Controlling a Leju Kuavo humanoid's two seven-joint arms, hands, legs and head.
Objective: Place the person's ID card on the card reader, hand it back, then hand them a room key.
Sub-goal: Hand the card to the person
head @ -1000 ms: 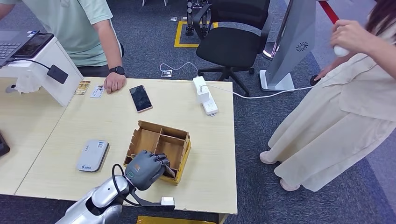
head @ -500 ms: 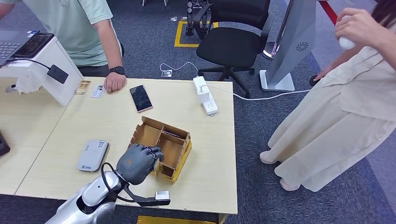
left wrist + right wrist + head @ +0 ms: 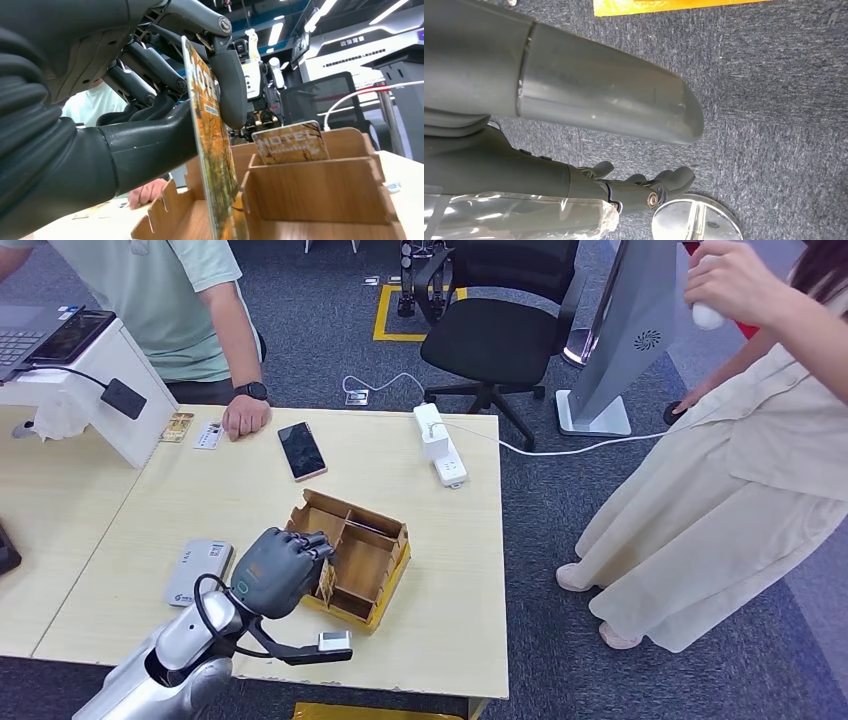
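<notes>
At the near edge of the pale worktop (image 3: 230, 500), left hand (image 3: 275, 570) clamped on a hotel room key card (image 3: 212, 145), thumb and fingers pinching it upright at the wooden divider box (image 3: 365, 555), beside a second key card (image 3: 290, 142) standing in its slot. Thin pinch, so likely to slip or snag on the slotted walls and drag the box. Right hand (image 3: 644, 187) hanging empty near the floor, fingers loosely curled; ID card (image 3: 208, 435) lying far across by the person's hand (image 3: 245, 418).
</notes>
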